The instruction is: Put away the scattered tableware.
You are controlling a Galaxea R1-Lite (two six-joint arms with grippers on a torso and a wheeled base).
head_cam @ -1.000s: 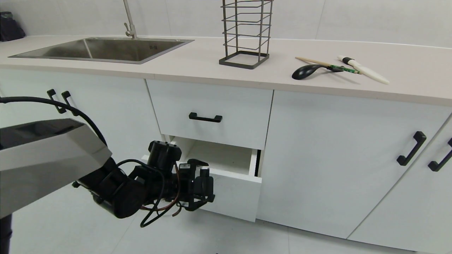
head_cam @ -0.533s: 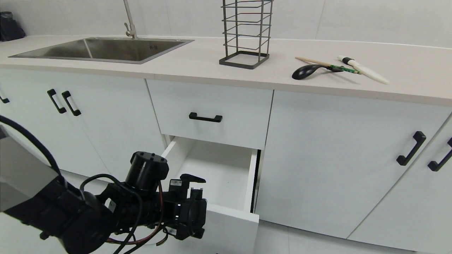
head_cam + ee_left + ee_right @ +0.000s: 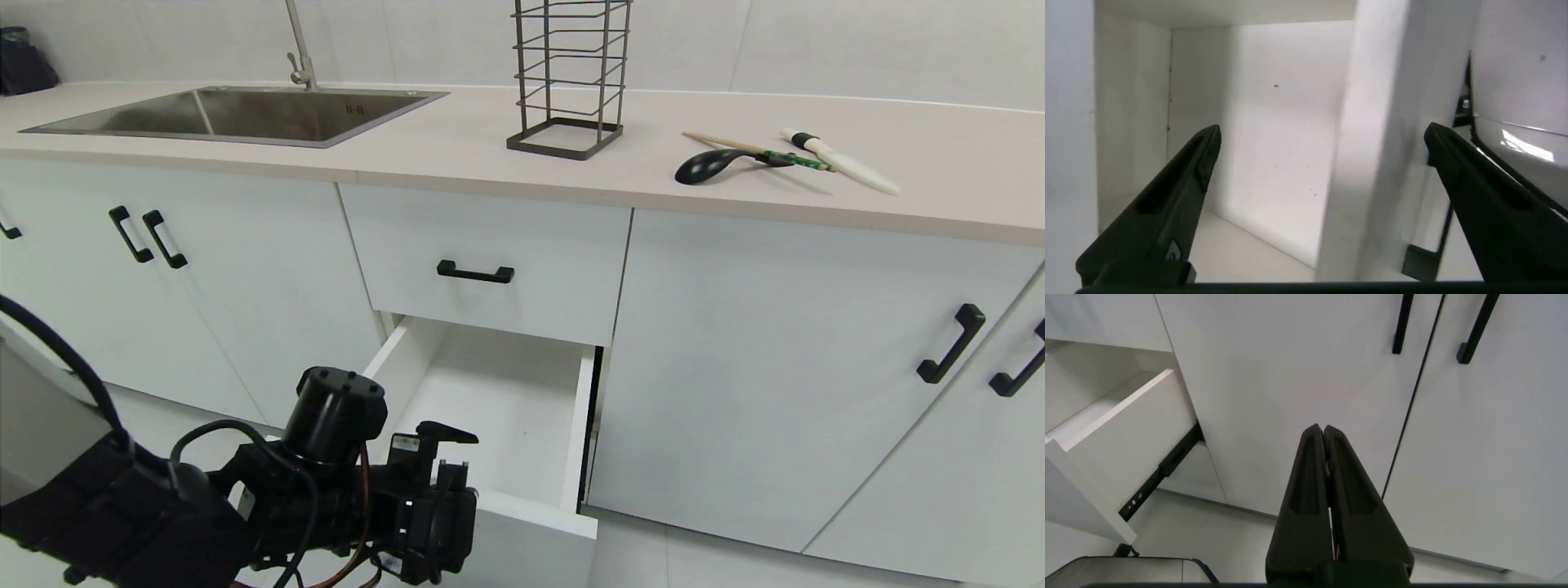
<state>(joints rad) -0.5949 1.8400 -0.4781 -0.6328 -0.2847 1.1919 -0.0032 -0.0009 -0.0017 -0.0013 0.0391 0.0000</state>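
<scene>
Lower left of the head view: the bottom drawer point(image 3: 576, 425) now stands far out of the cabinet, its white floor bare, after sliding steadily forward over the last second with my left arm drawing back alongside it. By my reading the storage space is ready, and nothing has gone in yet.

The left gripper point(image 3: 1323, 137) sits at the drawer's front panel. Its fingers point(image 3: 1180, 196) are spread wide on either side of the panel's top edge, pinching nothing. I cannot tell whether either finger touches the board.

The right gripper point(image 3: 1325, 431) hangs low before the cabinet doors point(image 3: 1315, 367), its fingers pressed flat together and empty, with the drawer off to the upper left of its own view.

Farther back, upper right of the head view, the scattered tableware waits on the countertop point(image 3: 457, 159): a black spoon point(image 3: 707, 166), a wooden stick point(image 3: 722, 142) across its handle, and a white utensil point(image 3: 845, 166) just beside them.

Behind, at top centre, stands a wire rack point(image 3: 569, 82), and the sink point(image 3: 245, 114) lies at upper left. I judge that collecting the pieces comes next.
</scene>
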